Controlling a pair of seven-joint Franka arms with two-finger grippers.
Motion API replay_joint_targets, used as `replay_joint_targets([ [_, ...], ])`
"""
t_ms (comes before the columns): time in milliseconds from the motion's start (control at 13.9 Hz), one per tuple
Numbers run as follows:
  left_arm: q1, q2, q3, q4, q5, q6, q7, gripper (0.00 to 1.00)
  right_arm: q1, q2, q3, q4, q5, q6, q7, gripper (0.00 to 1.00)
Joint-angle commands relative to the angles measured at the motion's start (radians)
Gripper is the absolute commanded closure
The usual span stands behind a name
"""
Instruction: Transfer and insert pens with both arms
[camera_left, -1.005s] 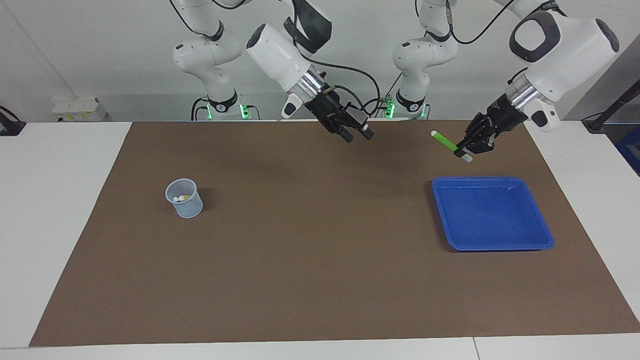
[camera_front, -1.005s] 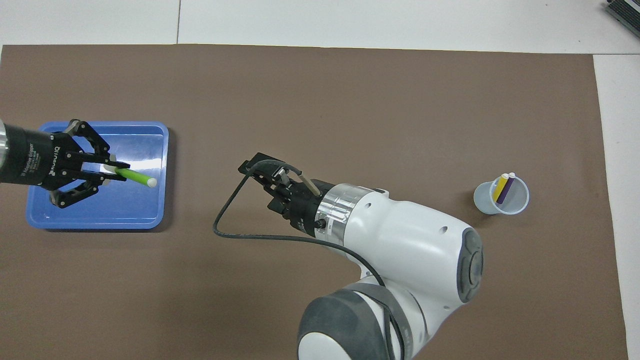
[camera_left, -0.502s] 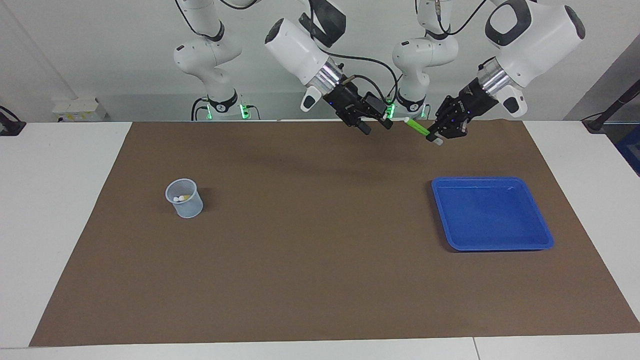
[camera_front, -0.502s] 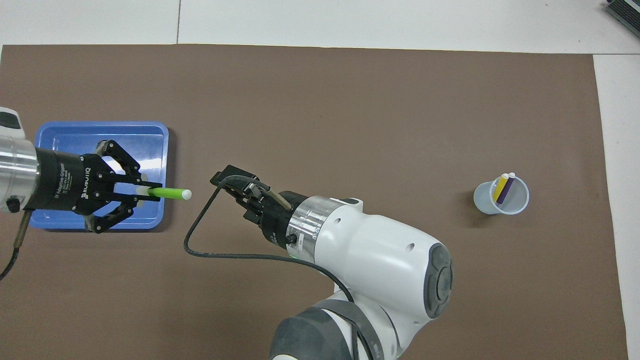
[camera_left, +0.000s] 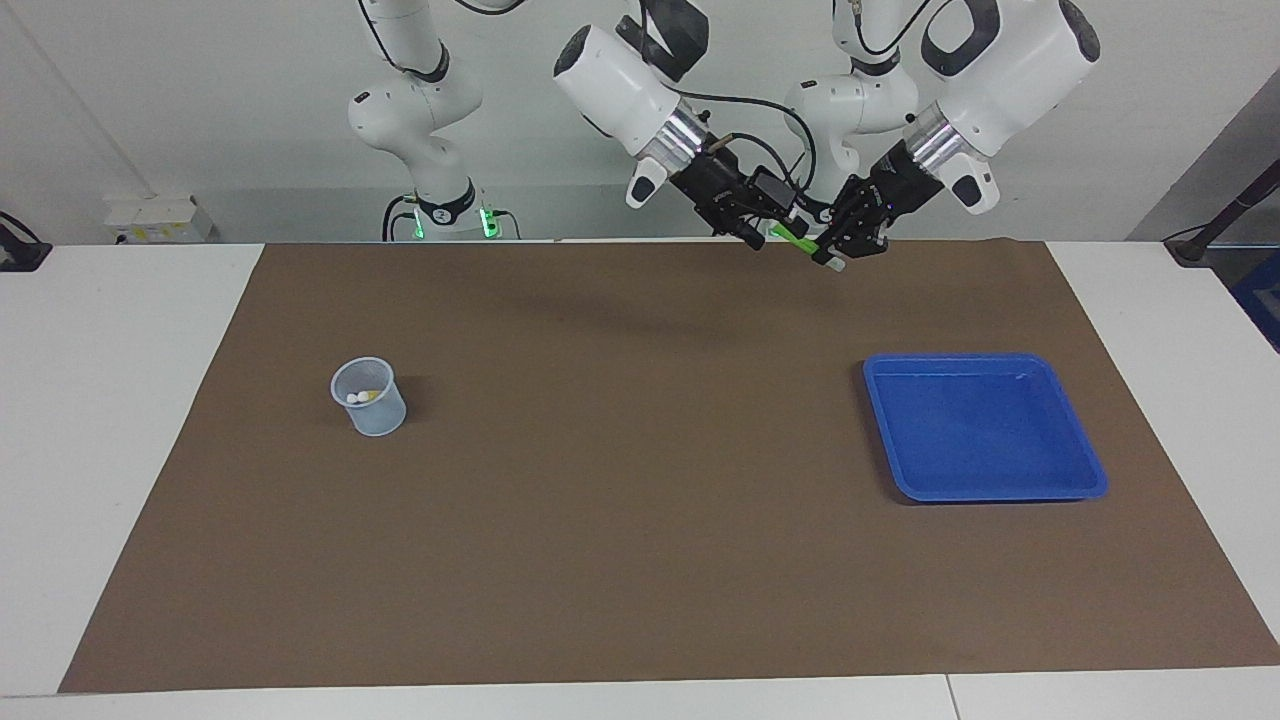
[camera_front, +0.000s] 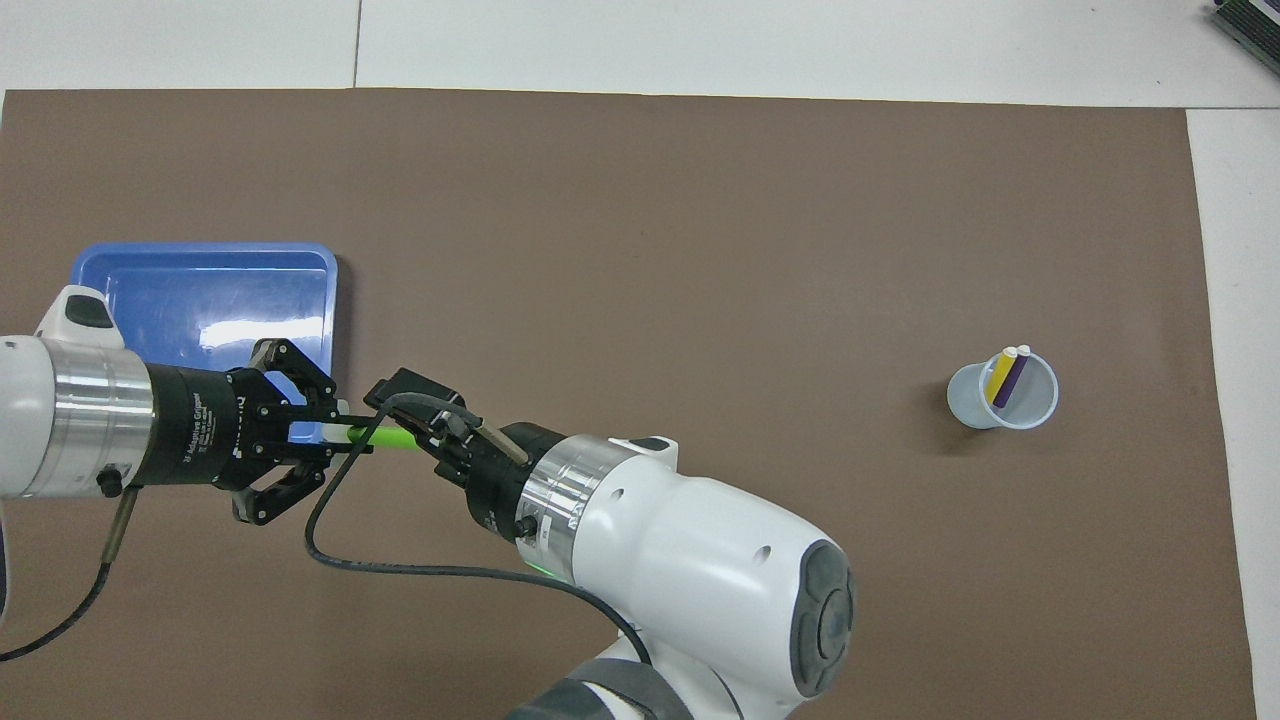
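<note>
Green pen (camera_front: 392, 437) is up in the air over the brown mat (camera_left: 640, 560), about midway from front to back, roughly level. Left hand (camera_front: 322, 435) is clamped on the pen's pale cap end. Right hand (camera_left: 776, 226) has its fingers spread wide around the pen's other end (contact unclear). Yellow pen (camera_front: 998, 376) and purple pen (camera_front: 1012, 381) stand tilted in the clear cup (camera_left: 369, 397) toward the right arm's end of the table. Blue tray (camera_left: 983, 427) sits toward the left arm's end.
</note>
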Motion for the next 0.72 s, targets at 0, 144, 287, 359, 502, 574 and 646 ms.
replay_joint_targets([
  [0, -0.017, -0.042, 0.012, -0.047, -0.018, 0.031, -0.011, 1.0, 0.011, 0.02, -0.001, 0.015, 0.018, 0.02, -0.001, 0.0],
  [144, -0.017, -0.042, 0.014, -0.047, -0.018, 0.029, -0.011, 1.0, 0.011, 0.02, -0.001, 0.011, 0.017, 0.02, -0.007, 0.06],
  [287, -0.017, -0.042, 0.014, -0.047, -0.018, 0.029, -0.011, 1.0, 0.01, 0.02, -0.001, 0.011, 0.018, 0.02, -0.007, 0.23],
  [359, -0.017, -0.042, 0.014, -0.045, -0.017, 0.029, -0.011, 1.0, 0.01, 0.02, -0.001, 0.011, 0.017, 0.02, -0.007, 0.34],
  [502, -0.017, -0.046, 0.014, -0.047, -0.018, 0.028, -0.011, 1.0, 0.01, 0.02, -0.001, 0.011, 0.018, 0.02, -0.006, 0.5],
  [574, -0.017, -0.046, 0.014, -0.047, -0.018, 0.028, -0.011, 1.0, 0.01, 0.02, -0.001, 0.011, 0.017, 0.02, -0.006, 0.54],
  [646, -0.017, -0.046, 0.014, -0.047, -0.017, 0.028, -0.011, 1.0, 0.011, 0.02, 0.001, 0.011, 0.018, 0.02, -0.001, 0.57],
])
